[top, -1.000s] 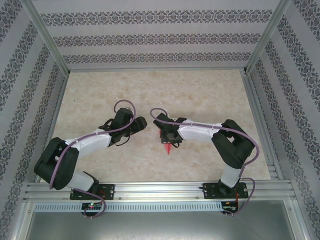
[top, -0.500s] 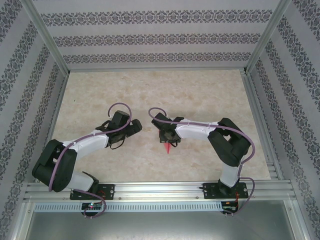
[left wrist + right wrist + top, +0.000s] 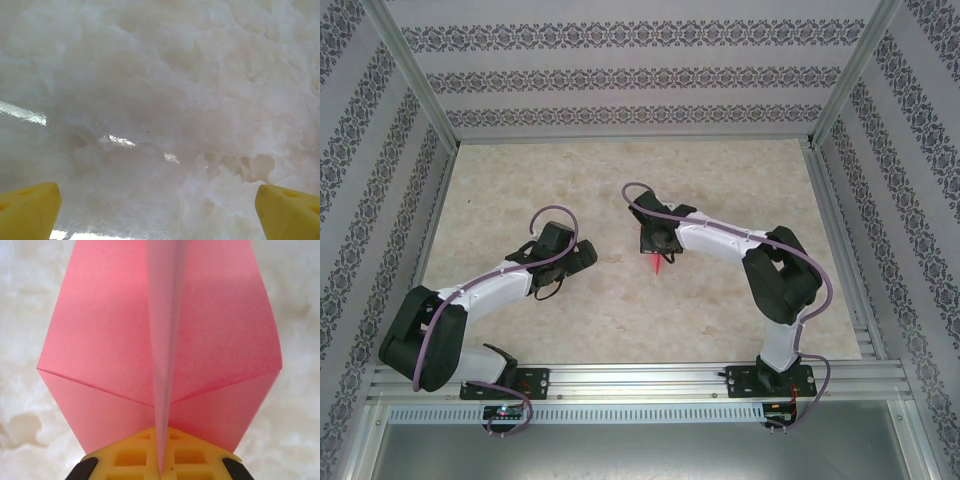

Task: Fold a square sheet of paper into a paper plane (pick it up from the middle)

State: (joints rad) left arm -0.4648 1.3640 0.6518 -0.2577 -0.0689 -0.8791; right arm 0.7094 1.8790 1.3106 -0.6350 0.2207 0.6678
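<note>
The paper plane (image 3: 100,340) is a pink-red folded dart with two flat wings and a raised centre ridge. My right gripper (image 3: 161,462) is shut on that ridge, its yellow pads (image 3: 130,457) pressed together on the fold. From above, the paper plane (image 3: 658,263) sticks out below the right gripper (image 3: 658,245) near the table's middle, its tip pointing toward the arms' bases. My left gripper (image 3: 588,256) sits a short way to the left of it. In its own wrist view the left gripper (image 3: 159,212) stands wide open over bare marble, with nothing between its yellow fingertips (image 3: 27,210).
The marble-patterned table (image 3: 720,180) is boxed in by aluminium rails and patterned walls (image 3: 640,80) at the back and sides. A metal rail (image 3: 640,380) with both arm bases runs along the near edge.
The right arm has carried the plane farther from the bases. The left gripper has opened wide and drawn back to the left, away from the plane.
</note>
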